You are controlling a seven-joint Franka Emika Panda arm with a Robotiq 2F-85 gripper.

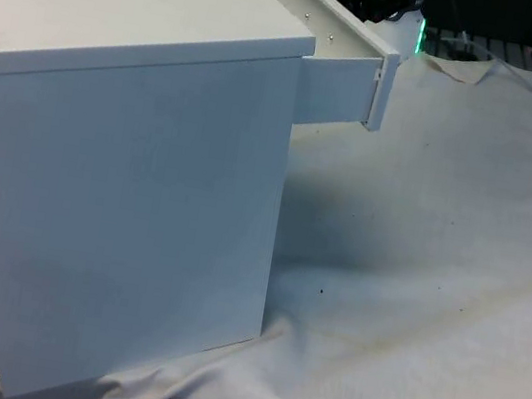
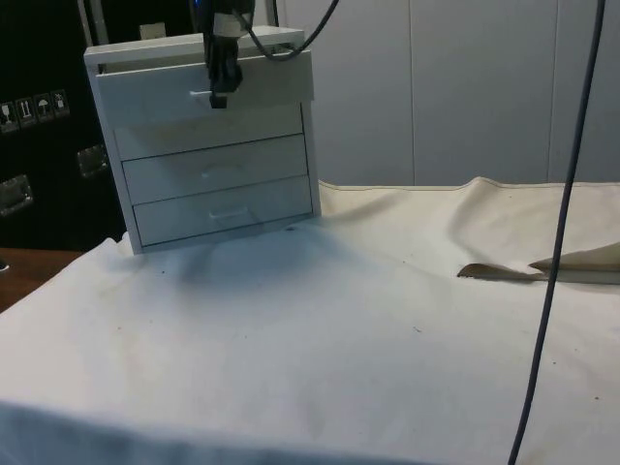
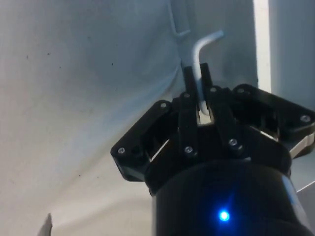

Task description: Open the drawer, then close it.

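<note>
Drawer [image 2: 203,89], topmost of the white chest [image 2: 218,165] on the cloth-covered table [image 2: 320,339], stands partly pulled out. Its long axis runs across the chest front, which faces the side camera. Gripper [image 3: 198,78] is clamped on the white handle [image 3: 202,46]. Risk: an off-axis pull could slip the thin bar or drag the chest.

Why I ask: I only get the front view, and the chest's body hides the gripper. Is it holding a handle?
Observer: Yes. The gripper is shut on the white handle, seen from the wrist.
Operator: Which drawer's handle?
Observer: The top drawer; in the side view its front stands forward of the rest.
Operator: And the others?
Observer: The lower drawers sit flush, with nothing on their handles.
</note>
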